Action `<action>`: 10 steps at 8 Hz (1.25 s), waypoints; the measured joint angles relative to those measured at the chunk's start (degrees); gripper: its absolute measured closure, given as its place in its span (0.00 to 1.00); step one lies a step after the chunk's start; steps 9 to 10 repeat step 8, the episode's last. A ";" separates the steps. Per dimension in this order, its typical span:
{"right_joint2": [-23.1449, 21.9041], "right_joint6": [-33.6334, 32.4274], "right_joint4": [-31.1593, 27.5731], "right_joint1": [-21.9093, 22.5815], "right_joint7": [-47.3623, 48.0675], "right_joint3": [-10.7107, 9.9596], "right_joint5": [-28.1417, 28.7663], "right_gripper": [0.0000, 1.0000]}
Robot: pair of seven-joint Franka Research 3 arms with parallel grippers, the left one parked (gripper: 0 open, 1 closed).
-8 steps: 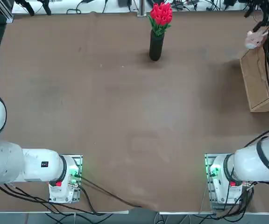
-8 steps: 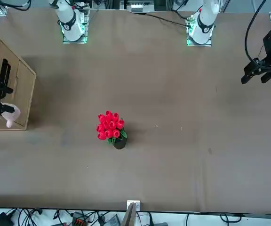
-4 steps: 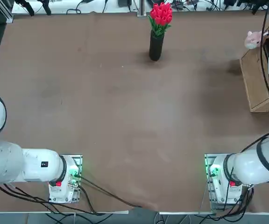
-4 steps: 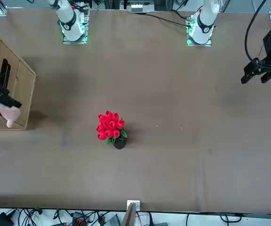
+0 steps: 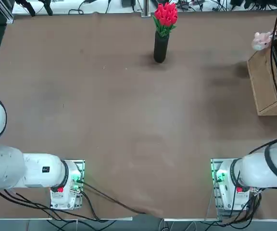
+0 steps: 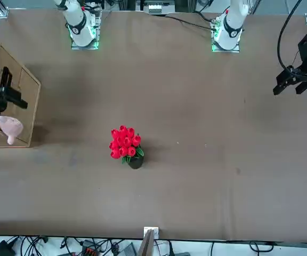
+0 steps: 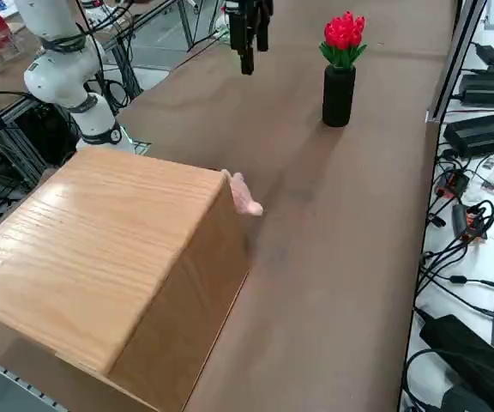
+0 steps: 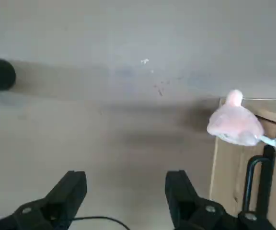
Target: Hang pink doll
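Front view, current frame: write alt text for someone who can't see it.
A small pale pink plush doll hangs from the front of a wooden cabinet at the picture's left, with the robot's black right hand, holding nothing, close by. A black vase of red tulips stands on the brown table.

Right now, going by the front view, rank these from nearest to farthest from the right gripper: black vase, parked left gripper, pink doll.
From the right gripper:
1. Pink doll, at the cabinet on the robot's right.
2. Black vase, out on the table, holding tulips.
3. Parked left gripper, on the robot's far left.
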 joint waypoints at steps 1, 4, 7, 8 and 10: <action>-4.34 1.47 -5.71 -1.08 0.00 2.66 -1.42 0.00; -11.34 6.84 -16.07 -1.19 0.00 3.52 -0.73 0.00; -11.10 6.83 -16.18 -0.84 -0.12 3.33 -0.27 0.00; -11.00 6.46 -15.98 -0.22 -0.13 2.78 -0.27 0.00; -11.00 6.46 -15.98 -0.22 -0.13 2.78 -0.27 0.00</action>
